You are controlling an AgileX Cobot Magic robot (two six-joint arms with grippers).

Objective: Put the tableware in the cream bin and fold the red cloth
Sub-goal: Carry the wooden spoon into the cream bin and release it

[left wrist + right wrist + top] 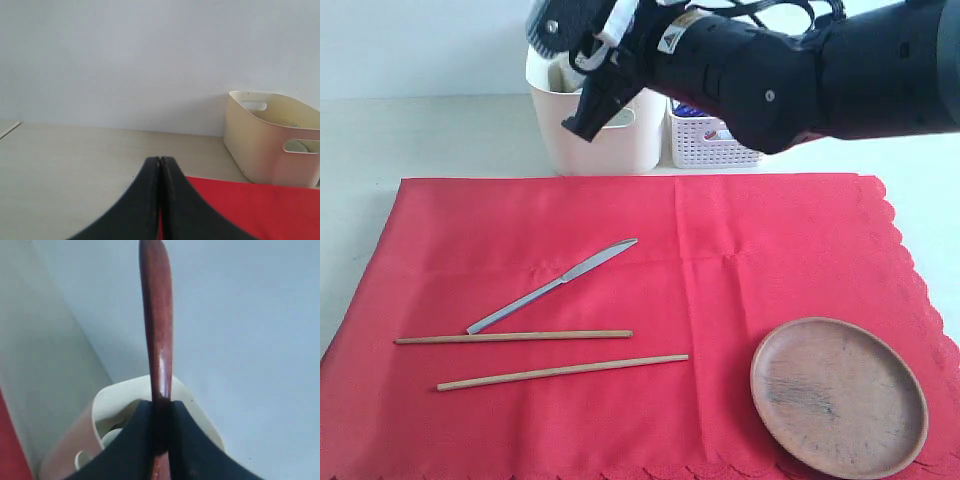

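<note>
The red cloth (650, 300) lies spread flat, with tableware on it: a silver knife (555, 285), two wooden chopsticks (515, 337) (563, 372) and a round brown wooden plate (838, 395). My right gripper (161, 405) is shut on a dark wooden spoon (156, 330). It hangs over the cream bin (585, 130), and its black fingers (595, 105) stand in front of the bin's rim. A pale rounded piece (112, 437) shows inside the bin (150, 390). My left gripper (160, 160) is shut on nothing, held well above the table, apart from the bin (270, 145).
A white lattice basket (710, 140) with packets in it stands right of the cream bin at the back. My right arm (800, 70) spans the upper right of the exterior view. Pale table (420, 140) surrounds the cloth, and a wall stands behind.
</note>
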